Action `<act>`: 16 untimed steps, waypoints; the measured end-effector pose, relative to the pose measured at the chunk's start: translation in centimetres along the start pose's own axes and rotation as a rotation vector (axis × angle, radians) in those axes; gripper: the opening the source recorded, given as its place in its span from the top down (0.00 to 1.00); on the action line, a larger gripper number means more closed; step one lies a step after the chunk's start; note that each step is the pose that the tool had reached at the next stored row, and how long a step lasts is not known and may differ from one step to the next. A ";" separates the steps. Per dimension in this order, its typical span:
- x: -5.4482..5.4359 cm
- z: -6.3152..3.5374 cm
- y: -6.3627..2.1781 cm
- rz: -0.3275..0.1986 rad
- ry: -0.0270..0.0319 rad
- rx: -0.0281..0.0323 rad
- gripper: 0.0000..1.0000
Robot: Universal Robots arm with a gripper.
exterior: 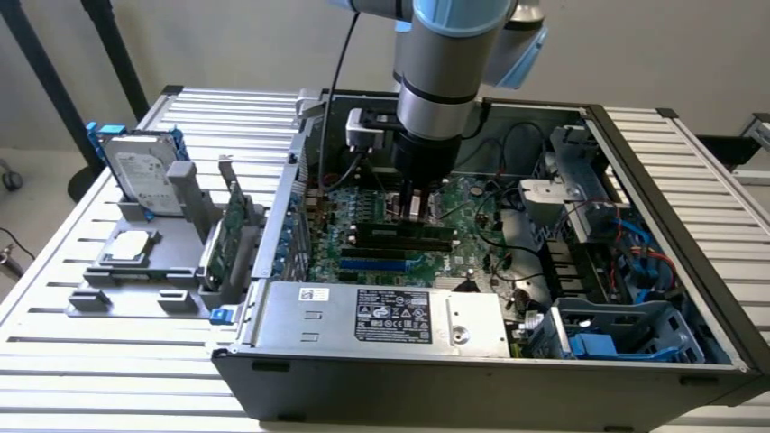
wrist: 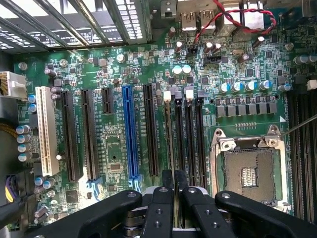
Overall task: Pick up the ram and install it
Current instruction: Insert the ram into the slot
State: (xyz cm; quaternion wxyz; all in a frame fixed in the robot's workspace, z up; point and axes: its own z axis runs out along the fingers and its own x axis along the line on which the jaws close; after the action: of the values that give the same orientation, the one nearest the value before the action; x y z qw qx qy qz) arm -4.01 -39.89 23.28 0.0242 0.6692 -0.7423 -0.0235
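My gripper [exterior: 416, 209] reaches down into the open computer case [exterior: 481, 397], just above the green motherboard [exterior: 385, 262]. In the wrist view its black fingers [wrist: 164, 198] stand close together, and the gripper [wrist: 173, 174] is shut on the ram [wrist: 169, 139]. The ram appears edge-on as a thin strip. It runs in line with the black memory slots [wrist: 190, 139] beside the CPU socket [wrist: 247, 168]. Whether it sits in a slot or hangs just above one, I cannot tell.
A power supply [exterior: 385, 316] lies at the case's front and a drive cage [exterior: 626, 334] at the exterior view's right. Red and black cables [wrist: 233, 20] cross the board's edge. Outside the case, a grey fixture [exterior: 126, 298] holds a hard drive [exterior: 142, 176] and a green expansion card [exterior: 231, 239].
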 end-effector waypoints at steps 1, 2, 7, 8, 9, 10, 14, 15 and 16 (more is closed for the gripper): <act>-0.1 0.03 0.00 0.000 0.0000 0.0000 0.86; -0.1 0.08 0.00 0.000 -0.0001 0.0000 0.86; -0.3 0.28 -0.01 0.000 0.0000 0.0000 0.86; -0.3 0.30 -0.01 0.000 0.0003 0.0000 0.86; -0.3 0.31 -0.02 0.000 0.0004 -0.0001 0.86; -0.3 0.31 -0.02 0.000 0.0004 -0.0001 0.86; -0.3 0.38 -0.05 0.000 0.0000 0.0000 0.86; -0.3 0.41 -0.06 0.000 -0.0001 0.0000 0.86; -0.3 0.43 -0.06 0.000 -0.0001 0.0000 0.86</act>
State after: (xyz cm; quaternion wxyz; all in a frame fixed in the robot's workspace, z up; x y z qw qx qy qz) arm -3.96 -39.63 22.85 0.0241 0.6692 -0.7423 -0.0235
